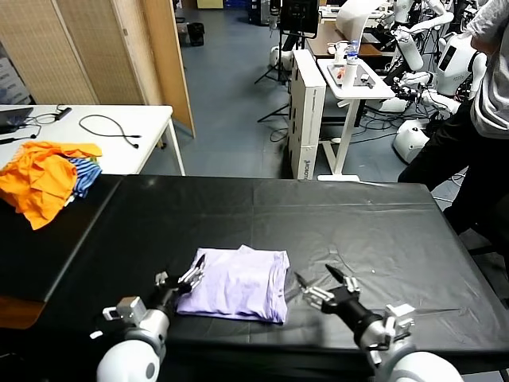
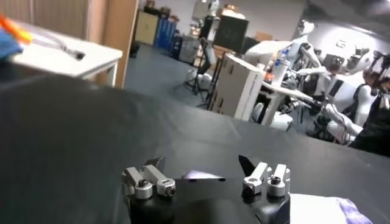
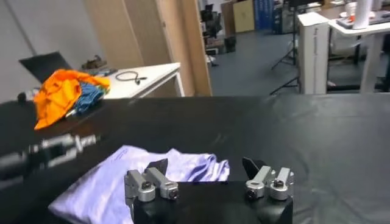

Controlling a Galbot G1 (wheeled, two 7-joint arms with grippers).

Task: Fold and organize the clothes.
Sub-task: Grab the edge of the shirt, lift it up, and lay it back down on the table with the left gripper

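Lavender T-shirt (image 1: 238, 285) lies folded into a rough rectangle near the front edge of the black table (image 1: 382, 231), about midway along it. The left gripper (image 1: 181, 281) sits at the shirt's left edge, fingers spread; whether a fingertip touches the cloth cannot be told. The right gripper (image 1: 316, 283) hovers just beside the shirt's right edge, fingers likewise spread and holding nothing. At the table's far left corner lie orange garments (image 1: 40, 181) over a blue-striped cloth (image 1: 84, 173). Behind them stands a white table (image 1: 119, 151) carrying a black cable (image 1: 107, 127). Farther back are a white desk (image 1: 354, 83), other white robots (image 1: 417, 56) and a person (image 1: 477, 119) at the right.
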